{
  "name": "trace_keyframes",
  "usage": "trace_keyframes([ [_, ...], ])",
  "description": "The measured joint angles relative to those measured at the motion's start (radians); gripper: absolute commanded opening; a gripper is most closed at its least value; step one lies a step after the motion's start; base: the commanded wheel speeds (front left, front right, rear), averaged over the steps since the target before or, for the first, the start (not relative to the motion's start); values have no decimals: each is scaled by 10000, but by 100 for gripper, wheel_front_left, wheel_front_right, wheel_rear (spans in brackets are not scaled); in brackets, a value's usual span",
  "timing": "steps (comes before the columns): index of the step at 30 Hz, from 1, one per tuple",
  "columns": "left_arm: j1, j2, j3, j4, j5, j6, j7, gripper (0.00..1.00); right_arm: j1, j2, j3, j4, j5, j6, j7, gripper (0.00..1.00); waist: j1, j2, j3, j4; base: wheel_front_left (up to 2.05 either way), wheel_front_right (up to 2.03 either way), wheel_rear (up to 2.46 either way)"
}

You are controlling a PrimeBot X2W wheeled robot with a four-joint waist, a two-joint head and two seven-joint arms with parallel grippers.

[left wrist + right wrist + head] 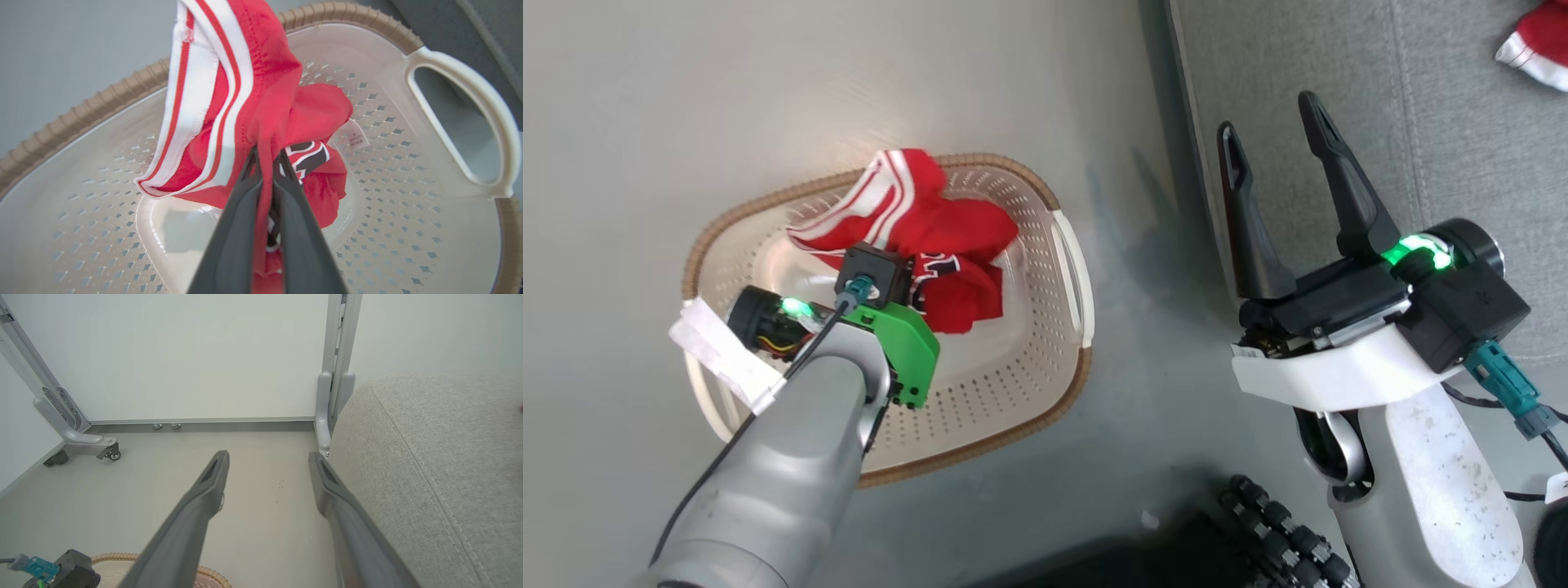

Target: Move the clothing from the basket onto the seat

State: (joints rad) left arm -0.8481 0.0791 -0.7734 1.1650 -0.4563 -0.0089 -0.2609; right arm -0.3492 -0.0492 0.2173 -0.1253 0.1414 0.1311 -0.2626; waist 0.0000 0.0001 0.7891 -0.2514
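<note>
The red jersey with white-striped trim lies bunched in the cream basket on the floor. In the left wrist view my left gripper is shut on a fold of the jersey, whose striped trim rises above the basket bottom. My left arm reaches down into the basket from its near side. My right gripper stands open over the edge of the grey seat, holding nothing; it shows beside the seat. The plain red top with white hem lies on the seat at the far right.
A pale floor surrounds the basket. A metal frame on castors stands against the white wall, and another frame post rises by the seat's corner. The robot's dark base lies at the bottom of the head view.
</note>
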Motion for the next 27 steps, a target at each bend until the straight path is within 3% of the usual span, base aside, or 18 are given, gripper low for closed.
trace_keyframes([
  [14,2412,324,1097,-3544,268,88,-2,0,1105,2,-522,462,-15,0,374,100,0,0,-2615,687,0,0,0],
  [27,4011,844,2303,-8019,853,221,-2,0,2114,0,-865,219,-48,0,1032,100,0,0,-4670,1344,0,0,0],
])
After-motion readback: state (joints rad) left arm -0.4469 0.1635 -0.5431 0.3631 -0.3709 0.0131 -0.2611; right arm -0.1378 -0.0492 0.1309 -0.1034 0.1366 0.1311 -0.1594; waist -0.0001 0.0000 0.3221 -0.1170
